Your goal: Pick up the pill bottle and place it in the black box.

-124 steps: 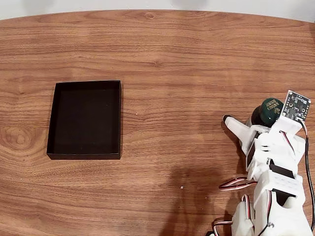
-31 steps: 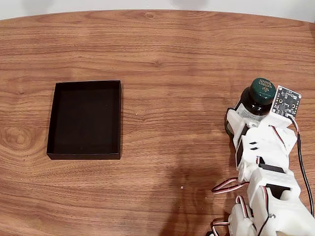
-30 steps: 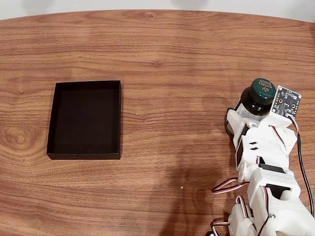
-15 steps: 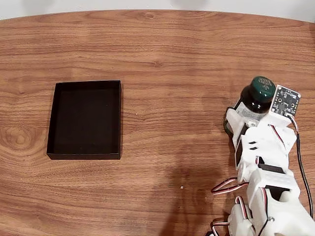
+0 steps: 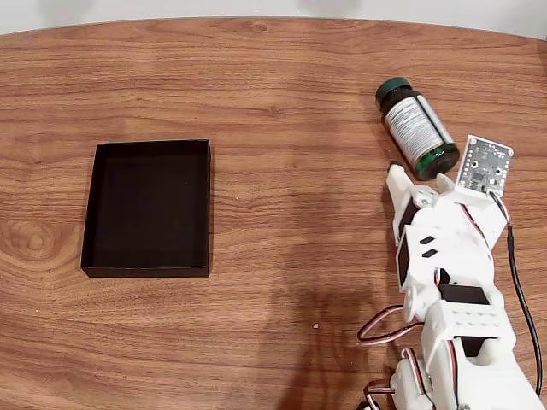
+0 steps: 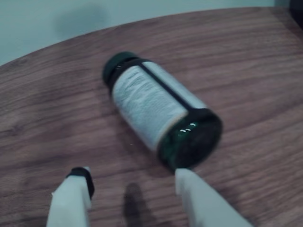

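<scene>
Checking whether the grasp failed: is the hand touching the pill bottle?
Cannot tell. In the wrist view the pill bottle lies on its side, its base right at one fingertip of the open hand, no clear gap.

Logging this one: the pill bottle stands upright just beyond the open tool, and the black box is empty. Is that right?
Not quite: the pill bottle lies on its side on the table, as the fixed view shows. It is just beyond the open tool, and the black box is empty.
</scene>
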You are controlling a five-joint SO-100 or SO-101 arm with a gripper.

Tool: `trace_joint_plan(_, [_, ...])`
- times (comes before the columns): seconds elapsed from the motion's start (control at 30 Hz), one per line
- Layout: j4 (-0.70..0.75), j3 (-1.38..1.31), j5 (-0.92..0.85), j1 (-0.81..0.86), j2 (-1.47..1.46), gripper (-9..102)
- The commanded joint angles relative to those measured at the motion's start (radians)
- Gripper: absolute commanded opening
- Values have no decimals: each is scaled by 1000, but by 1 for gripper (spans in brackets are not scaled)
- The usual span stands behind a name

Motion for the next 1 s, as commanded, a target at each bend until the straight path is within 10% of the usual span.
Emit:
trace_joint_plan(0.0, [-28,-72,9,-31,55,18])
trace_joint_plan(0.33, [-28,-84,14,8,-25,25])
trace_joint_plan(0.97, [428,-917,176,158,-583,43])
